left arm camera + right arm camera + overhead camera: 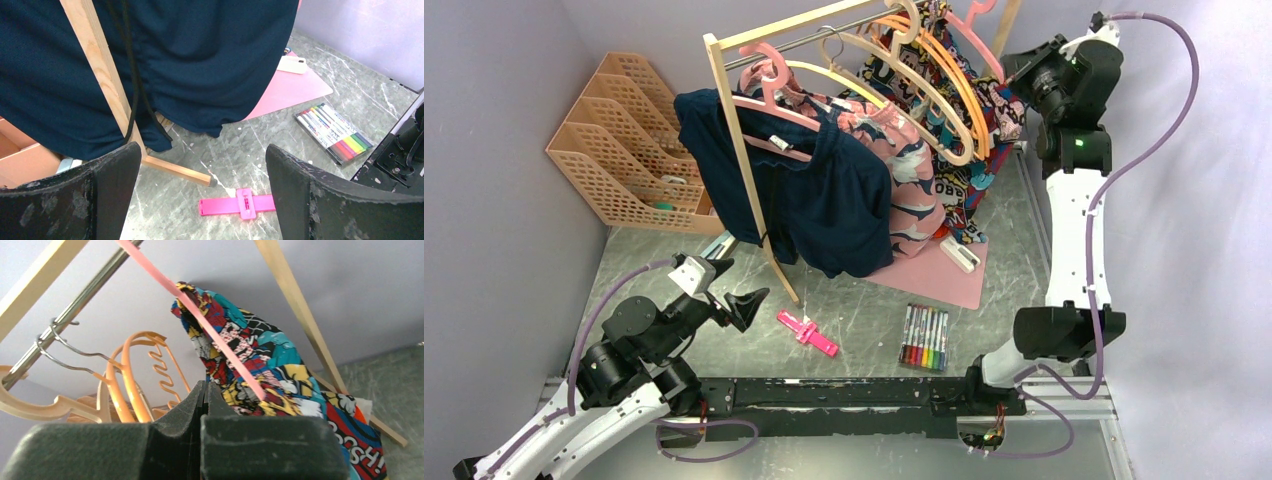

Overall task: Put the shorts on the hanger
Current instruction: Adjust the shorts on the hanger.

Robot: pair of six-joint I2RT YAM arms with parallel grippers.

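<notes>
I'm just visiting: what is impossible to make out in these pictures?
Right wrist view: lower parts of the hanger and the shorts, behind the shut right gripper.
Top view: how the shorts sit on the hanger, behind the orange hangers.
Left wrist view: top of the navy garment, cut off by the frame edge.

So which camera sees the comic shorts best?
The right wrist view. There the shorts are close up and big, so the print is easy to see. The top view shows the shorts smaller and partly behind the orange hangers. The left wrist view does not show them at all.
</notes>
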